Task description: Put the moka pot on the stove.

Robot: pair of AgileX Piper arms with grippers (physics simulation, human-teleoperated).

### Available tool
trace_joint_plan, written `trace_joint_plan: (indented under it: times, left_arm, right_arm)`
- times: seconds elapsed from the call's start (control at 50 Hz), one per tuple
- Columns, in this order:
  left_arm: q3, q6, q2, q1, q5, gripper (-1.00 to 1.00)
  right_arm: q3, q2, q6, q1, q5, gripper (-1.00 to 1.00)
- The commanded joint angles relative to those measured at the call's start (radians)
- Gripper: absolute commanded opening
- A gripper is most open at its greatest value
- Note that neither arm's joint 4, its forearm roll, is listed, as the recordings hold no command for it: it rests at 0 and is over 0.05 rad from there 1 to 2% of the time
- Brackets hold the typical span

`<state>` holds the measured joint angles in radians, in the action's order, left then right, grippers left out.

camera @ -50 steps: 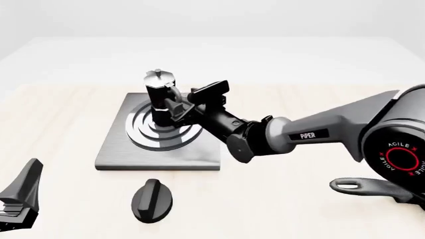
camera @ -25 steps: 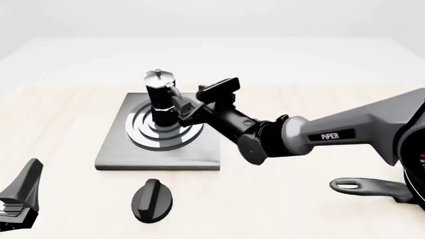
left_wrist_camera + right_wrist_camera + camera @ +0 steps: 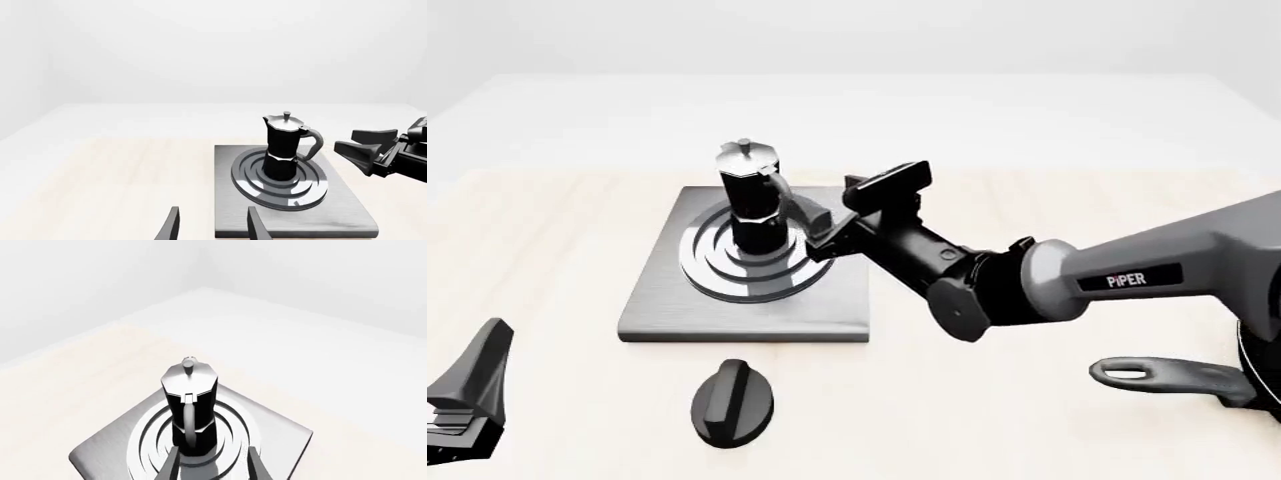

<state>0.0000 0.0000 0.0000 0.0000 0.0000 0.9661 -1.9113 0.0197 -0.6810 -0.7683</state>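
Your pot (image 3: 754, 200) stands upright on the stove (image 3: 747, 295) burner; right pincer (image 3: 861, 215) spread wide beside its handle, holding nothing; left pincer (image 3: 210, 227) spread too.

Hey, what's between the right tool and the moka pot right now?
Nothing. In the left wrist view, only open air and bare stove separate the right tool from the moka pot and its handle.

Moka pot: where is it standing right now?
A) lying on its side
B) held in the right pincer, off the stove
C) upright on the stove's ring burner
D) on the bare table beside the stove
C: the moka pot stands upright on the stove rings, with the right pincer open and clear of it.
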Motion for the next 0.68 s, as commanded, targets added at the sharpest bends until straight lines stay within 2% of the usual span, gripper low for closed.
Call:
trace_joint_plan:
  times: [0.02, 0.68]
  left_arm:
    - [0.0, 0.0, 0.0, 0.0, 0.0, 1.0]
    - [0.0, 0.0, 0.0, 0.0, 0.0, 1.0]
  right_arm:
    - [-0.058, 0.02, -0.001, 0.017, -0.025, 1.0]
    - [-0.135, 0.038, 0.002, 0.099, -0.069, 1.0]
